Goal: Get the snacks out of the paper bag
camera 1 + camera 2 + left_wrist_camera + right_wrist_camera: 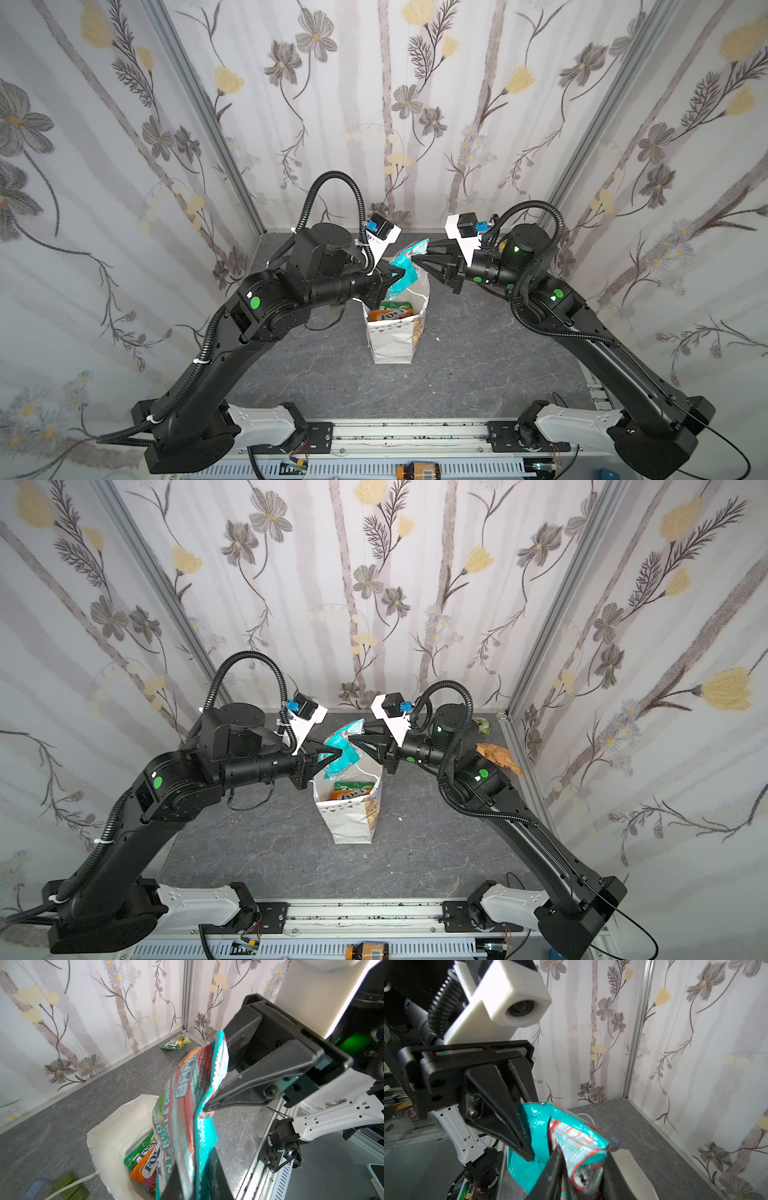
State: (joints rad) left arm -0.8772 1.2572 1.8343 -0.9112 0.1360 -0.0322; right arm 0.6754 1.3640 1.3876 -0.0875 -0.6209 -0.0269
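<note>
Your teal crinkly snack packet [406, 266] hangs over the open mouth of the white dotted paper bag [392, 343], and both grippers have hold of it. Your left gripper [401, 273] comes in from the left side, and in the right wrist view its black fingers [508, 1122] are pressed together on the teal foil. Your right gripper [414, 261] meets the packet from the opposite side. In the left wrist view its jaws are pinched on the packet's crimped edge. The bag stands upright near the middle of the grey marbled table [478, 365]. Inside it you can see a green packet [141, 1148] and an orange packet [143, 1167] leaning side by side against the plain white wall. Two more snacks lie on the table well apart from the bag, toward the far right corner. One is a green-and-yellow packet [482, 726] close to the wall. The other is a tan-orange pouch [498, 757], nearer to you and partly hidden behind the right arm.
</note>
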